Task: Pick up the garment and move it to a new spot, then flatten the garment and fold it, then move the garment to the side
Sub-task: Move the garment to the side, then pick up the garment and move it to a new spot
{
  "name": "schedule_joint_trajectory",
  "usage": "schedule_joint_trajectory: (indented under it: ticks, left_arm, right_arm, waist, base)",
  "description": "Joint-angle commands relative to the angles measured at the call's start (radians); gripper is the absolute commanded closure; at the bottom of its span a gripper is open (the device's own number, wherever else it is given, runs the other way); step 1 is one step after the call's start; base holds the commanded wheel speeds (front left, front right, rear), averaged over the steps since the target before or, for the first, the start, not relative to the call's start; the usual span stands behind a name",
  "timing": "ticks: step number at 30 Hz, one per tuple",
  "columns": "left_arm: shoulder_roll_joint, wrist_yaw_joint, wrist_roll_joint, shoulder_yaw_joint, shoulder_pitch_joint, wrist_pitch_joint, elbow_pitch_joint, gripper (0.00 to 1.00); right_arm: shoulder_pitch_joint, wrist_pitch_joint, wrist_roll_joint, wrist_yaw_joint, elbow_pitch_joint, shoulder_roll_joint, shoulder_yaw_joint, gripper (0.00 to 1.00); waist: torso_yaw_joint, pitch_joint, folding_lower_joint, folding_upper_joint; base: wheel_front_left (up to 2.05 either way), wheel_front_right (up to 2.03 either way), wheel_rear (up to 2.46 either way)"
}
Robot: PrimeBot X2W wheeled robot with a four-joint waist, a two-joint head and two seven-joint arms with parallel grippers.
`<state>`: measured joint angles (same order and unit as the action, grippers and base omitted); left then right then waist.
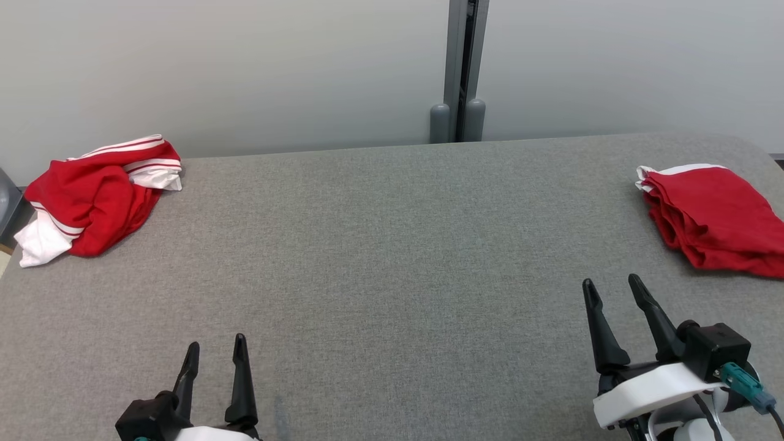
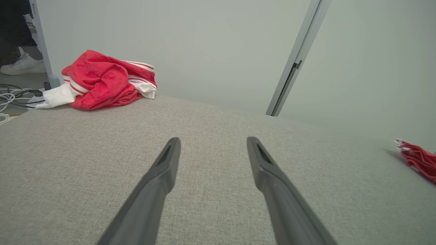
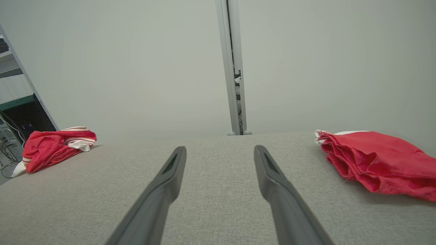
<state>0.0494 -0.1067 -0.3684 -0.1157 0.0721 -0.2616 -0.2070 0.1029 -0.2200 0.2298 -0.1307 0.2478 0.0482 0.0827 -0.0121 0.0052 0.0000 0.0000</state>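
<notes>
crumpled garment (image 1: 92, 202) at far left, long axis slanting near-left to far-right; left hand (image 1: 217, 342), right hand (image 1: 611, 280) spread.

Wall: pale grey panels (image 1: 245, 61); plain, evenly lit
Seam: grey metal post (image 1: 458, 61) between the panels; upright
Table: grey woven top (image 1: 392, 245); far edge at the wall
Floor: cables (image 2: 6, 98) beside the table's left end
</notes>
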Motion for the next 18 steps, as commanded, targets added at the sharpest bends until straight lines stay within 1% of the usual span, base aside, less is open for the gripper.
schedule_joint_trajectory:
  ticks: [1,18]
  left_arm:
    - [0.003,-0.002,0.004,0.001,0.006,-0.005,0.000,0.00]
    - [0.003,-0.005,0.013,-0.014,0.016,-0.005,0.012,0.00]
  right_arm:
    - [-0.012,0.003,0.002,0.000,0.004,0.005,0.000,0.00]
    - [-0.027,0.011,0.000,0.000,0.001,0.005,0.002,0.00]
  waist:
    - [0.000,-0.002,0.0000,0.0000]
    - [0.019,-0.005,0.0000,0.0000]
  base:
    - [0.00,0.00,0.00]
    - [0.00,0.00,0.00]
